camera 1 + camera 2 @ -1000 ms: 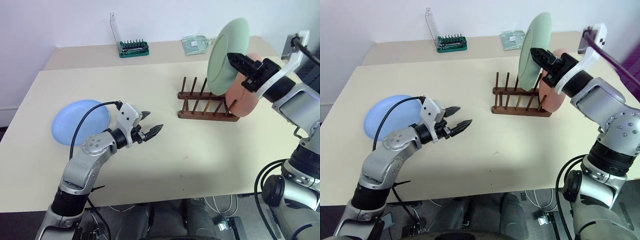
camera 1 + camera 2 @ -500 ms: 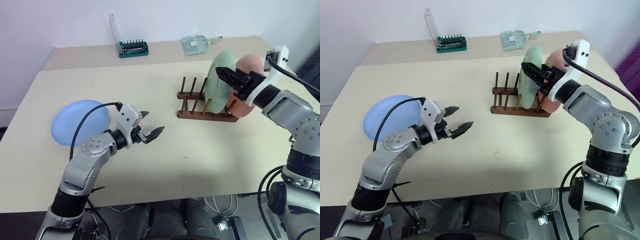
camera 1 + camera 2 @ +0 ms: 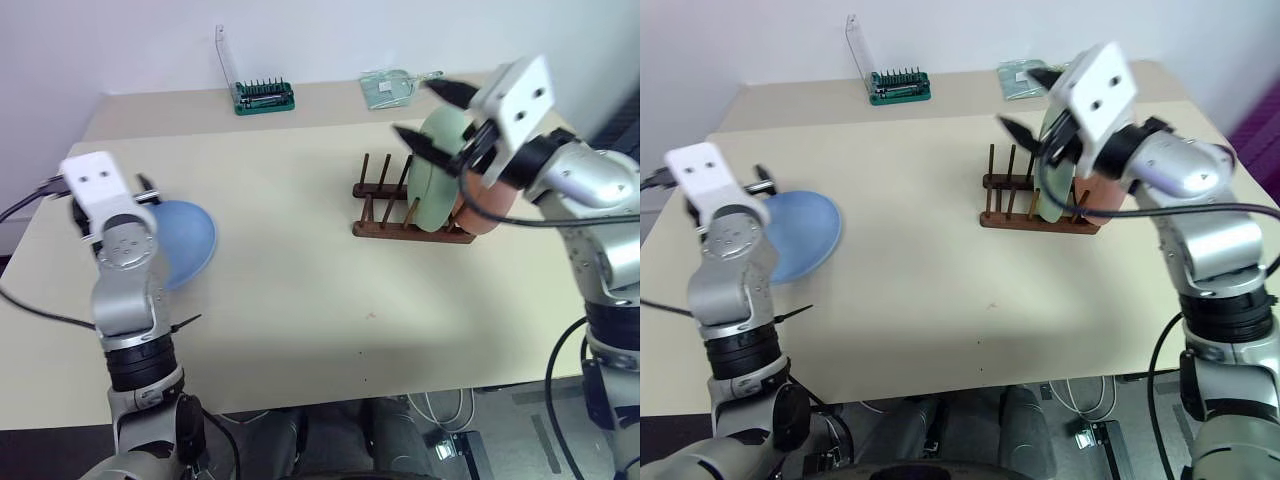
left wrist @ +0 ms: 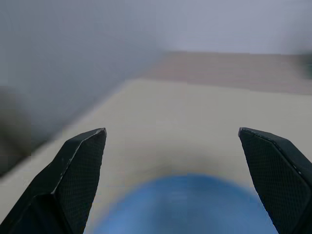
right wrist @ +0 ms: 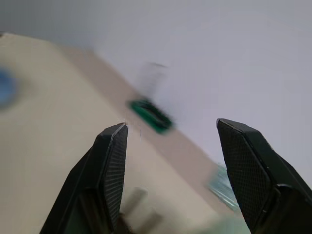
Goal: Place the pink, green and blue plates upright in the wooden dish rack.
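plastic, round and light blue, the shallow plate [image 3: 185,240] lies flat near the table's [image 3: 300,300] left edge; light, stiff, likely slippery, best pinched at its rim. the left gripper [image 4: 175,141] gapes wide and empty over it; the right gripper [image 3: 428,112], open and empty, hovers above the pale green plate [image 3: 432,185] and salmon pink plate [image 3: 485,205] standing in the dark wooden pegged rack [image 3: 400,215].

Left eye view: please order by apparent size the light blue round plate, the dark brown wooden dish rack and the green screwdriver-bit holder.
1. Dark brown wooden dish rack
2. Light blue round plate, partly hidden by the left arm, so its place against the rack is unsure
3. Green screwdriver-bit holder, farthest away
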